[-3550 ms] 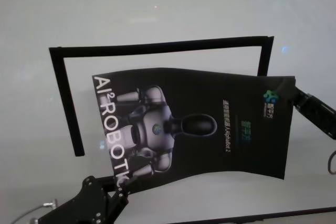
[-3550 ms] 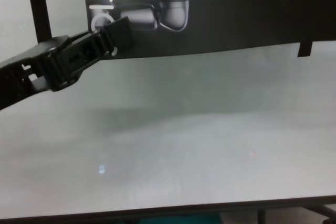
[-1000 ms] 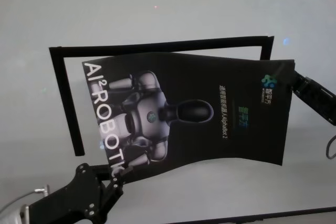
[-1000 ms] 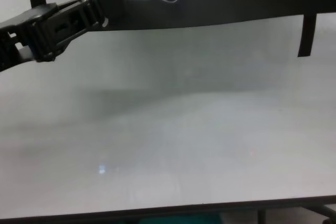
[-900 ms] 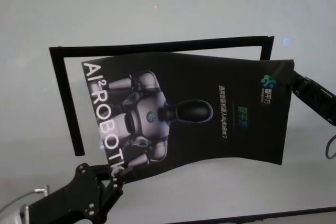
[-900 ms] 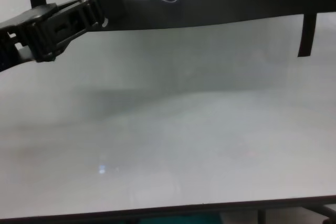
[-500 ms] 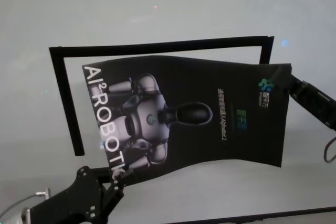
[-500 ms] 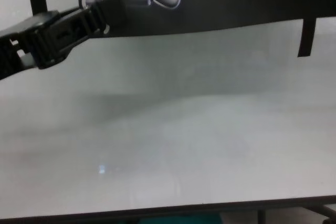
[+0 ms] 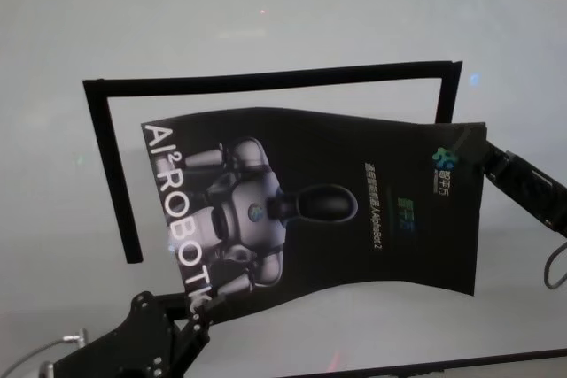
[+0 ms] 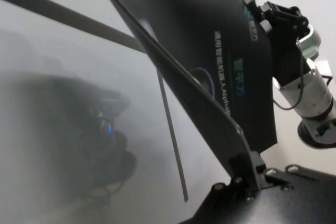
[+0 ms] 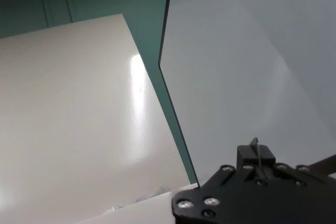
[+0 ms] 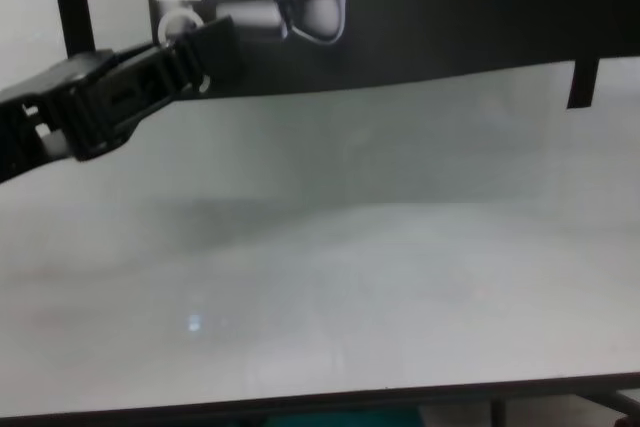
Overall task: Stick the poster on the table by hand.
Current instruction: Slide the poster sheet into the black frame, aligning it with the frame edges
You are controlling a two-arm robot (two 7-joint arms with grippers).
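The poster (image 9: 337, 210) is a black sheet with a silver-grey robot and white letters. It hangs bowed over the white table (image 9: 266, 15), stretched between my two grippers. My left gripper (image 9: 199, 312) is shut on its near left corner by the big letters. This also shows in the chest view (image 12: 215, 47) and the left wrist view (image 10: 247, 174). My right gripper (image 9: 483, 152) is shut on the far right corner by the small logo. In the left wrist view the poster (image 10: 210, 40) is seen edge-on, with the right gripper (image 10: 262, 11) farther off.
Narrow black strips mark a frame on the table: a far strip (image 9: 266, 80), a left strip (image 9: 111, 174) and a short right strip (image 9: 449, 90). The table's dark front edge (image 12: 300, 407) runs along the bottom of the chest view. The right arm's cable (image 9: 556, 267) hangs at the right.
The poster has come down and nearer, its far edge dropping away from the far strip. More of it shows in the chest view. Both grippers kept their hold.
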